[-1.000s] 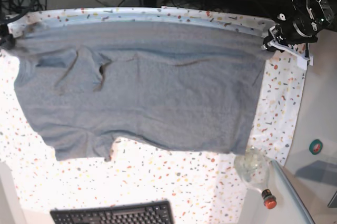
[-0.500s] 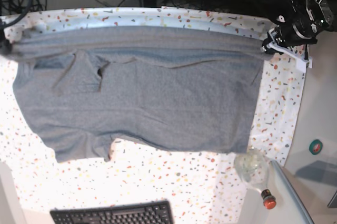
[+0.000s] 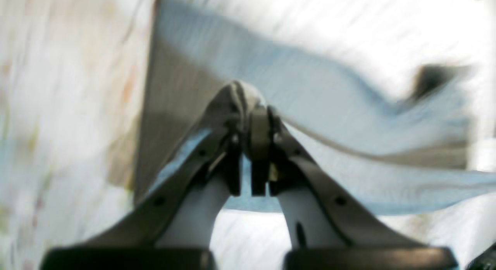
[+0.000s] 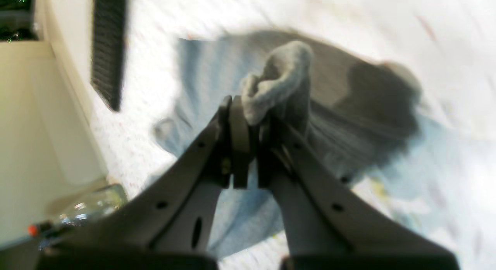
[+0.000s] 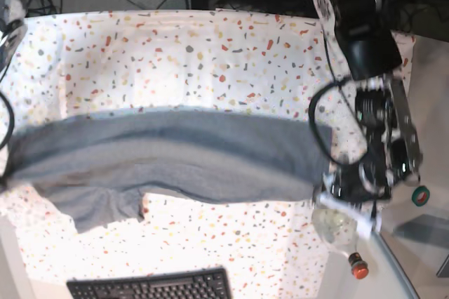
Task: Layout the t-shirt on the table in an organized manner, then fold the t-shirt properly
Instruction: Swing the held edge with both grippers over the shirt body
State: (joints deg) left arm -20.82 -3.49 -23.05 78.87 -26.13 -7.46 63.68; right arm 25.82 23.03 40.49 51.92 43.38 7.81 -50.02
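**Fold in progress: far edge carried toward near edge**

On the surface (image 5: 210, 46), the t-shirt (image 5: 175, 158) lies as a doubled band, long axis running left–right across the base view. Left end effector (image 3: 254, 119) is clenched on one end of the folded edge, right end effector (image 4: 252, 119) clenched on a bunched corner at the other. Fabric stretches between them; both arms equally near.

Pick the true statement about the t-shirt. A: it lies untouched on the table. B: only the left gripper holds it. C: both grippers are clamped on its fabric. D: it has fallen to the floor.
C: each wrist view shows shut jaws pinching grey cloth, the left gripper and the right gripper both on the t-shirt.
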